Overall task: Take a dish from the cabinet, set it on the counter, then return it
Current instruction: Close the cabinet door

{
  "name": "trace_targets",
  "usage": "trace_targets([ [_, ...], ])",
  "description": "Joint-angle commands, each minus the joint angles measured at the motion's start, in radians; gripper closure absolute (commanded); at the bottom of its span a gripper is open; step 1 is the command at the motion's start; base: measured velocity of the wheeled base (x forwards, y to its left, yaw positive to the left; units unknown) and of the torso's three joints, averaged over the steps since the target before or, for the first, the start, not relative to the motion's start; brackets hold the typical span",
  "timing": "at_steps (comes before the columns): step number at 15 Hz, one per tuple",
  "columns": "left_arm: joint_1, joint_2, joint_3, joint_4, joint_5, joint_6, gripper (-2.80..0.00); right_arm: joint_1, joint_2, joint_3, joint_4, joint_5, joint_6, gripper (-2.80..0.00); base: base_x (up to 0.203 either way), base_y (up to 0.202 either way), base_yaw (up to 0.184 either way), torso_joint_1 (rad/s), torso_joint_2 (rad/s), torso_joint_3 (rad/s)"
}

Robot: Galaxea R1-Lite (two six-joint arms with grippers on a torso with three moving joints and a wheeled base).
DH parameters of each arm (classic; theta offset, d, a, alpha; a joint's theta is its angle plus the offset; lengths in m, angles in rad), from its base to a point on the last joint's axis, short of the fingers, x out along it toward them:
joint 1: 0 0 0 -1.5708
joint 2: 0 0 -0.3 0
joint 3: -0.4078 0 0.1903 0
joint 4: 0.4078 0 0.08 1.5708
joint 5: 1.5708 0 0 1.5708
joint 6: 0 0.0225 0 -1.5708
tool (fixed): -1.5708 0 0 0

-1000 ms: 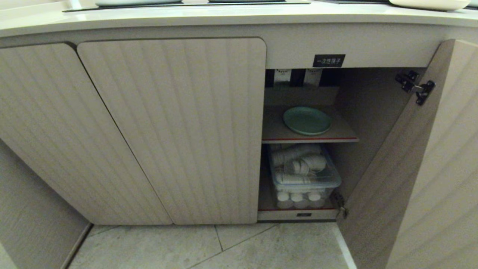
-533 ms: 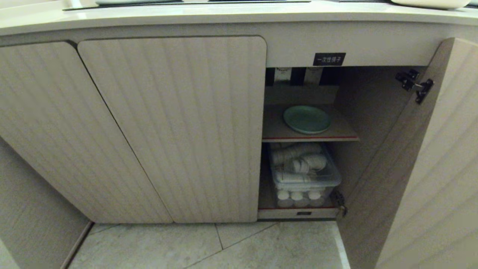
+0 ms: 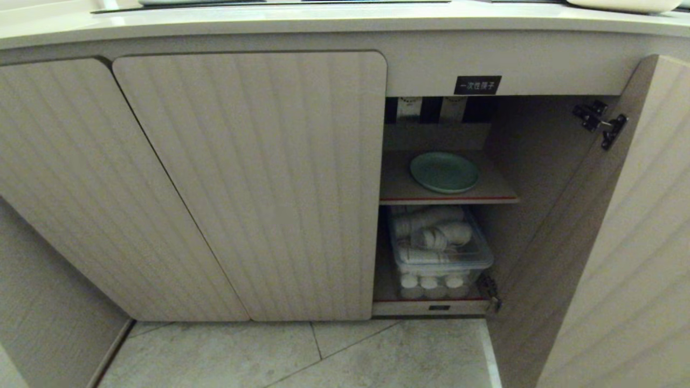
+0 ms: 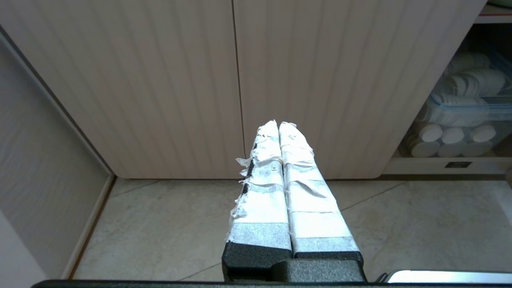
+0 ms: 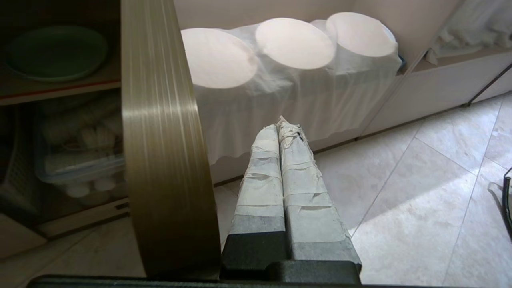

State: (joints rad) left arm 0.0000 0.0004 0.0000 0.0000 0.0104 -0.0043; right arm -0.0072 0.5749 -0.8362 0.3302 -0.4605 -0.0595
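The pale green dish [image 3: 443,172] lies flat on the upper red-edged shelf of the open cabinet [image 3: 501,134], under the black label [image 3: 477,84]. It also shows in the right wrist view as the dish [image 5: 56,52]. The counter [image 3: 323,21] runs along the top. Neither arm shows in the head view. My right gripper [image 5: 280,125] is shut and empty, low over the floor, just beside the edge of the open door [image 5: 160,140] and outside the cabinet. My left gripper [image 4: 279,125] is shut and empty, facing the closed doors.
A clear lidded bin of white cups [image 3: 439,253] fills the lower shelf. The open ribbed door [image 3: 620,242] stands at the right, closed ribbed doors [image 3: 253,183] at the left. Pale floor tiles [image 3: 323,355] lie below. A cloth-covered stack of round things [image 5: 294,44] lies beyond the right gripper.
The whole head picture has shifted slightly, so the camera moved. The dish stays on its shelf and the door stays open.
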Motion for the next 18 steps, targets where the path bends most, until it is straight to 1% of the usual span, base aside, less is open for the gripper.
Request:
trace_targets([
  [1,0.000,0.000,0.000,0.000,0.000,0.000,0.00,0.043,-0.020,-0.016,0.030,-0.006,0.000,0.00,0.000,0.000,0.000,0.000,0.00,0.000],
  [5,0.000,0.000,0.000,0.000,0.000,0.000,0.00,0.166,-0.027,-0.042,0.064,-0.014,-0.007,0.00,0.000,0.000,0.000,0.000,0.00,0.000],
  [10,0.000,0.000,0.000,0.000,0.000,0.000,0.00,0.208,-0.027,-0.036,0.104,-0.009,-0.011,0.00,0.000,0.000,0.000,0.000,0.00,0.000],
  [15,0.000,0.000,0.000,0.000,0.000,0.000,0.00,0.263,-0.020,-0.030,0.104,-0.006,-0.028,0.00,0.000,0.000,0.000,0.000,0.00,0.000],
  [18,0.000,0.000,0.000,0.000,0.000,0.000,0.00,0.279,-0.020,-0.037,0.105,0.019,-0.028,0.00,0.000,0.000,0.000,0.000,0.00,0.000],
])
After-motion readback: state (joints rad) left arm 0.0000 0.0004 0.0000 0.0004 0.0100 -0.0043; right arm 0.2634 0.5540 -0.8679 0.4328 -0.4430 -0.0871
